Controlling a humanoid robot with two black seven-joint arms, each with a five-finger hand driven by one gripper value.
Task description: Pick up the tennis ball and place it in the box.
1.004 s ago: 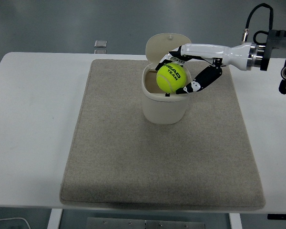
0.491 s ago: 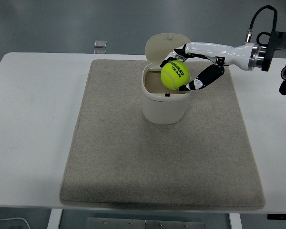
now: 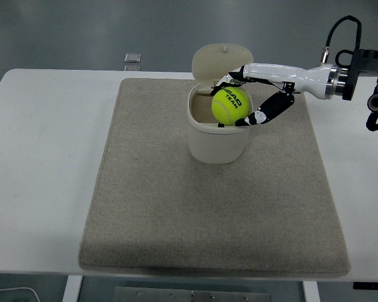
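Observation:
The yellow-green tennis ball (image 3: 230,104) with black print hangs in the mouth of the cream box (image 3: 217,139), partly below its rim. My right hand (image 3: 247,99) comes in from the right and is shut on the ball, with white fingers over its top and a black thumb (image 3: 264,110) on its right side. The box stands on the far middle of the grey mat (image 3: 214,207); its round lid (image 3: 220,60) is tipped open behind it. My left arm is out of view.
A small grey square object (image 3: 133,58) lies just past the white table's far edge, beyond the mat's far left corner. My right forearm (image 3: 340,78) and its black cable reach over the table's far right part.
My right hand has lowered the ball a little deeper into the box mouth, after drifting slightly right and back. The grip on the ball is unchanged.

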